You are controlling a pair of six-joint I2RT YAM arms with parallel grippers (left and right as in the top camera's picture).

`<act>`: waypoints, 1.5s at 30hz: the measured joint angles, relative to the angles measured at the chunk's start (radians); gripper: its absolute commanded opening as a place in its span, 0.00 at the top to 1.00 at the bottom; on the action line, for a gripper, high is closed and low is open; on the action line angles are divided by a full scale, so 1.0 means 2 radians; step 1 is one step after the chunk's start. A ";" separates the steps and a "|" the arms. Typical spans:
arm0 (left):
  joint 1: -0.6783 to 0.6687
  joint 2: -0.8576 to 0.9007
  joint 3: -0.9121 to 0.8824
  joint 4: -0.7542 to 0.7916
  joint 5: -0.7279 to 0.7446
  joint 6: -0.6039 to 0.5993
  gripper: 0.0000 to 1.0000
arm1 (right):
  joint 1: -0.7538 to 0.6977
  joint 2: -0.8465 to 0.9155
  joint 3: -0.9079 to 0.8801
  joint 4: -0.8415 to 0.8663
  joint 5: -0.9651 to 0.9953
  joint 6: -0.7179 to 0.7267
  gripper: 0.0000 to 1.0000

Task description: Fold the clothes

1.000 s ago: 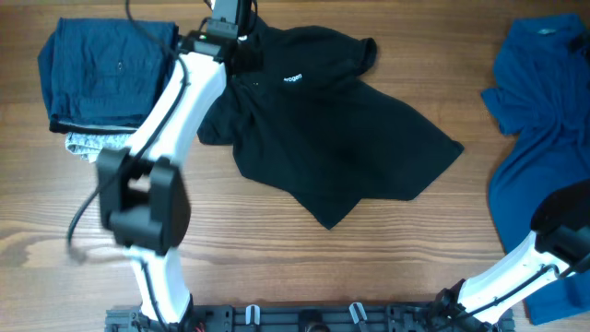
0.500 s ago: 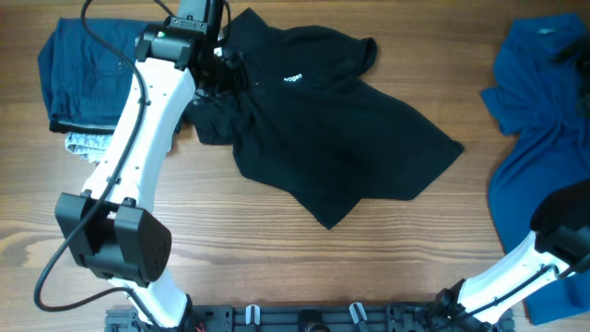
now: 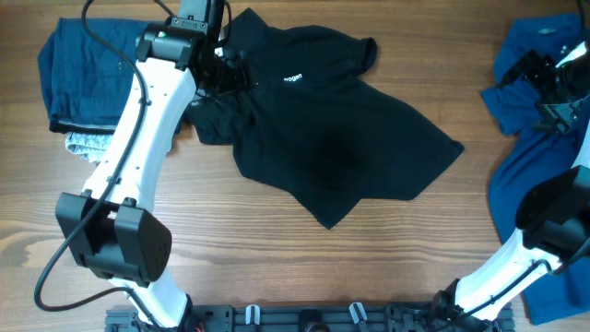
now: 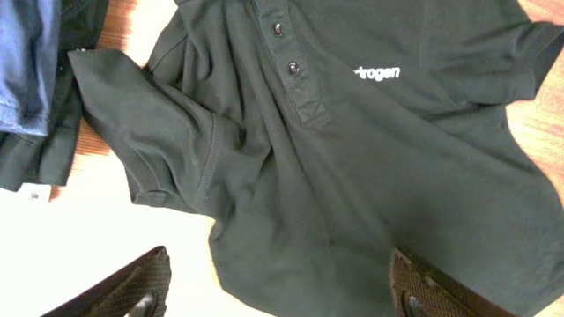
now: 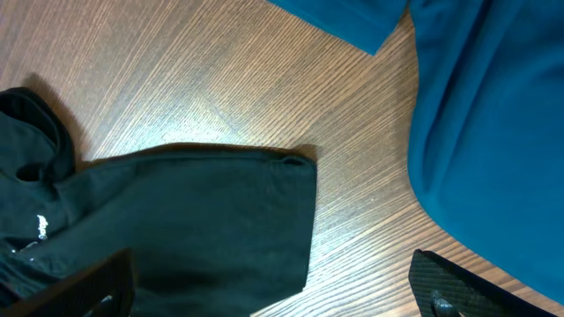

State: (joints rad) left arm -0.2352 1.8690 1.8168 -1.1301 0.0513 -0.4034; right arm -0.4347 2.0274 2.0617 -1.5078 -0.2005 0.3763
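Across the middle of the worktop (image 3: 369, 267) lies the black polo shirt (image 3: 341, 138), face up and crumpled, not yet folded. Its long axis runs on a slant, with the collar at the upper left of the overhead view and the hem corner at the lower right. A bright blue shirt (image 3: 525, 194) is heaped along the right edge, well apart from the polo. A folded dark blue garment (image 3: 106, 74) rests at the far left, just beside the polo's collar end.

The coming move likely turns on the polo's near sleeve (image 3: 207, 124), which is bunched and tucked against the body. It sits just below the left tool (image 3: 224, 72), which hovers over the collar end. The left tool's jaws are spread wide with nothing between them, and the shirt lies crumpled beneath.

The right tool (image 3: 551, 90) is over the blue shirt, also spread wide and empty. That leaves the left arm much the nearer one to the polo.

The placket shows two dark buttons (image 4: 293, 68). The small white chest lettering (image 4: 376, 74) reads "trogen" as far as it is legible, and a small mark before it is too small to make out.
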 measured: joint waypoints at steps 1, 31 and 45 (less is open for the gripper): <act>0.000 0.000 0.000 0.002 0.000 -0.001 0.92 | 0.000 0.000 0.000 0.000 0.000 -0.003 0.00; -0.048 0.116 -0.001 0.096 0.012 0.001 0.94 | 0.184 0.005 -0.274 0.184 0.000 -0.077 0.96; -0.039 0.116 -0.001 0.096 0.012 0.001 0.90 | 0.199 -0.009 -0.382 0.406 0.045 -0.046 0.96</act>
State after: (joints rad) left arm -0.3122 2.1014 1.8149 -0.9382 0.0761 -0.4023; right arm -0.0360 2.0098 1.2980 -0.6952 -0.1104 0.2848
